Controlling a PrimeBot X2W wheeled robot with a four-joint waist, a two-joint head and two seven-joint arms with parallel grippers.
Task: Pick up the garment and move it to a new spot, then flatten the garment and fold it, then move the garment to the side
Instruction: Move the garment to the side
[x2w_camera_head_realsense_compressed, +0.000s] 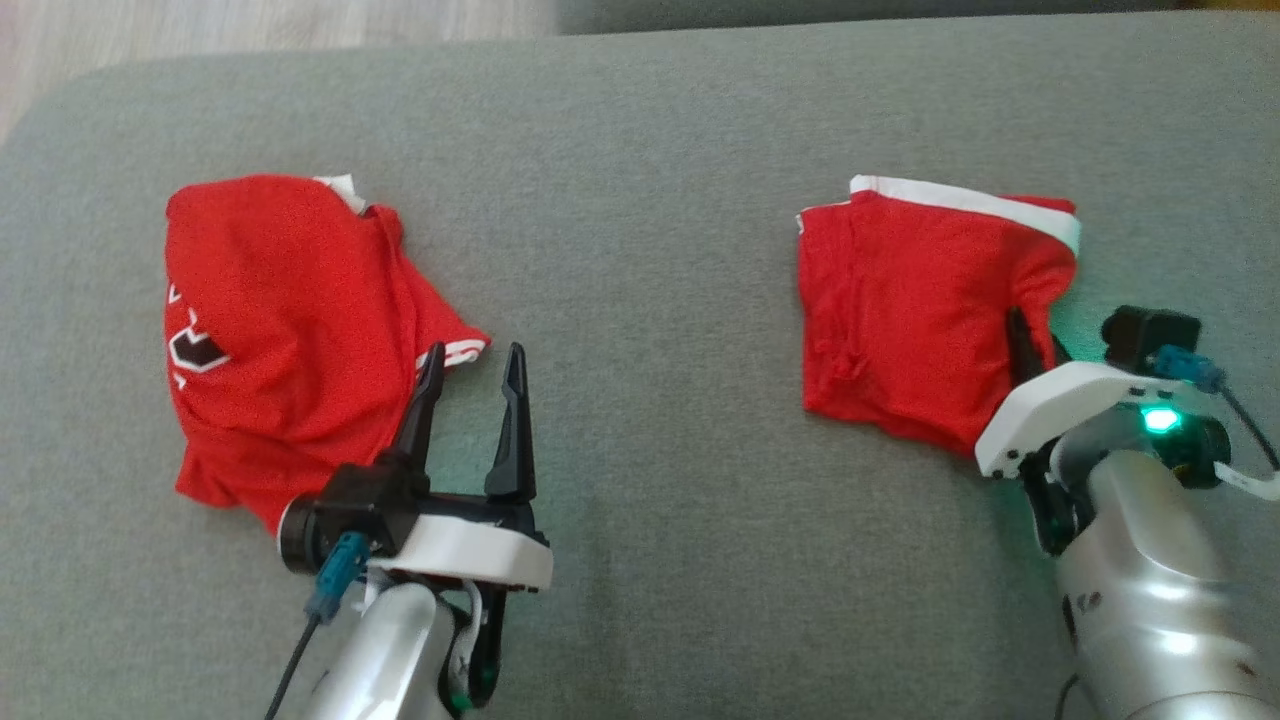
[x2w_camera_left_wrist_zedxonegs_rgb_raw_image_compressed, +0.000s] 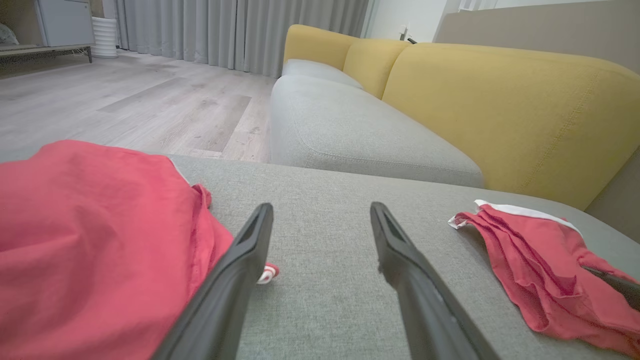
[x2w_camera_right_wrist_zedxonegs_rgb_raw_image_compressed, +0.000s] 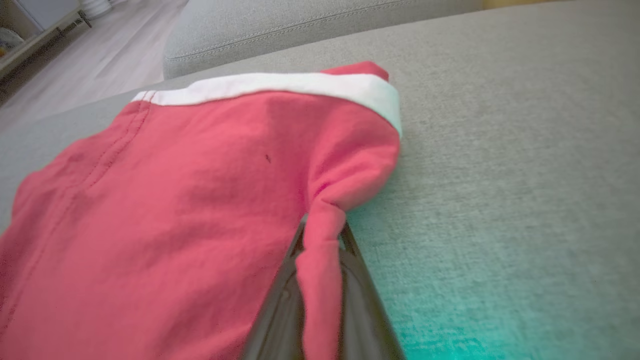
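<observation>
At frame right on grey cushion (x2w_camera_head_realsense_compressed: 650, 250), right gripper (x2w_camera_head_realsense_compressed: 1025, 345) clamped on a fold of the red shorts (x2w_camera_head_realsense_compressed: 900, 310) (white waistband), left gripper (x2w_camera_head_realsense_compressed: 472, 385) spread wide beside red jersey (x2w_camera_head_realsense_compressed: 280, 330), lower left.

No word, brand or number can be read whole anywhere. The one printed mark (x2w_camera_head_realsense_compressed: 195, 348) is on the red garment (x2w_camera_head_realsense_compressed: 290, 300) just left of the left gripper (x2w_camera_head_realsense_compressed: 472, 372), at the cloth's edge farthest from that gripper: black shapes outlined in white, cut off by a fold, perhaps part of a numeral or letter, though too little shows to tell. The second red garment (x2w_camera_head_realsense_compressed: 900, 300), pinched in the right gripper (x2w_camera_right_wrist_zedxonegs_rgb_raw_image_compressed: 322, 227), has a plain white band (x2w_camera_right_wrist_zedxonegs_rgb_raw_image_compressed: 280, 85) and no legible lettering.
</observation>
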